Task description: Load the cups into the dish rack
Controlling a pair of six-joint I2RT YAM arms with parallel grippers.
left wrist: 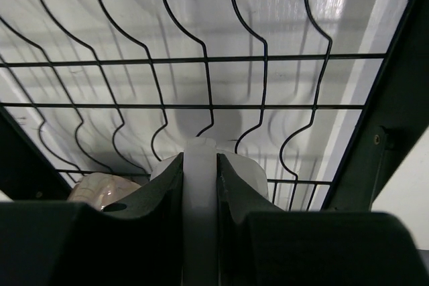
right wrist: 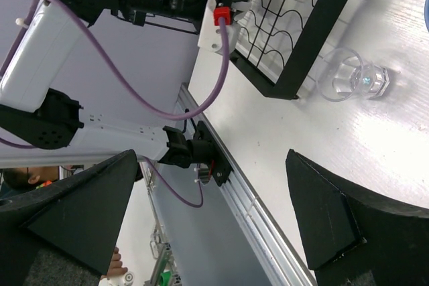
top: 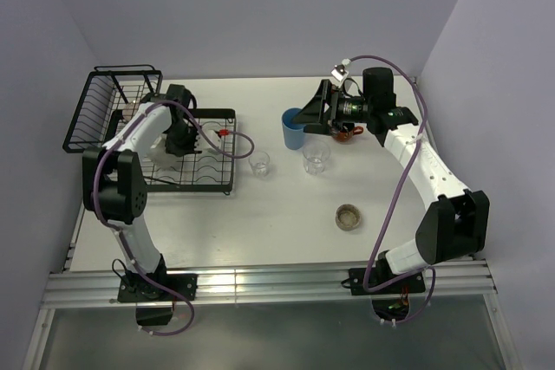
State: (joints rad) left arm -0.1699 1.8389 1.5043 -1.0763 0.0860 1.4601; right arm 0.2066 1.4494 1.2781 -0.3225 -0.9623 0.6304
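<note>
Cream mug point(left wrist: 244, 175) was pinched in the left gripper point(left wrist: 199, 169) over the dish rack's point(top: 87, 115) flat wire tray, right gripper point(right wrist: 211, 165) was seen spread wide beside the blue tumbler point(top: 293, 130), two clear glasses point(top: 258, 163) were spotted on the table point(top: 260, 240).

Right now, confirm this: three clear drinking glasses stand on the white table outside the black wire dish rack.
Not three: two clear drinking glasses stand on the white table outside the black wire dish rack, as the top external view shows.

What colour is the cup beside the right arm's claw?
Blue. The cup shows best in the overhead view.
</note>
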